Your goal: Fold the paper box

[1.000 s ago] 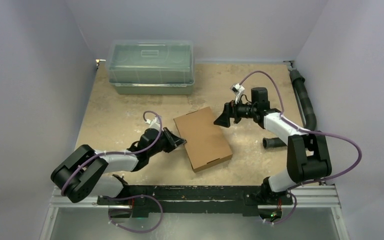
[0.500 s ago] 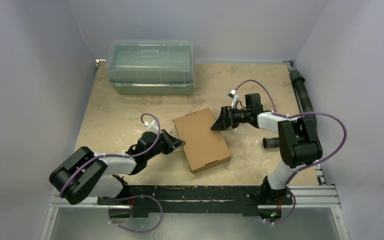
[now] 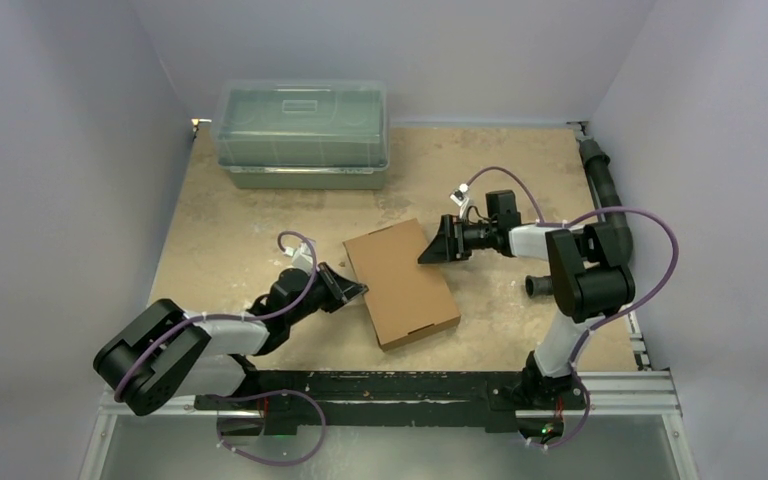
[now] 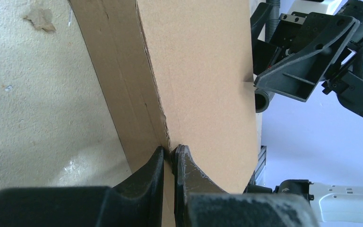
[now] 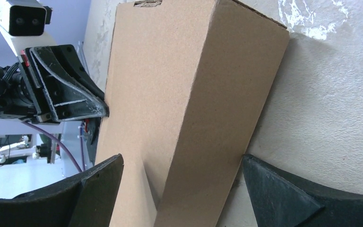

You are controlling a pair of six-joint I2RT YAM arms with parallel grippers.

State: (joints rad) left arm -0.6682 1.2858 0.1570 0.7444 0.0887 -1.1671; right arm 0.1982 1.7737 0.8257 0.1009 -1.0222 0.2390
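Note:
The paper box [image 3: 403,283] is a closed brown cardboard box lying flat in the middle of the table. My left gripper [image 3: 354,288] is at its left edge. In the left wrist view the left gripper [image 4: 171,152] is shut on the thin cardboard edge where the box's [image 4: 203,71] top meets its side. My right gripper [image 3: 432,247] is open at the box's right edge. In the right wrist view its fingers [image 5: 99,187] stand wide apart on either side of the box [image 5: 184,85], with the right gripper [image 5: 179,189] not clamped on it.
A clear greenish lidded plastic bin [image 3: 302,135] stands at the back left. A black hose [image 3: 608,200] runs along the right edge, and a short black tube [image 3: 545,287] lies right of the box. Purple walls close in the table on three sides.
My right gripper has moved left and down to straddle the box's right edge. My left gripper and the box have shifted slightly to the left.

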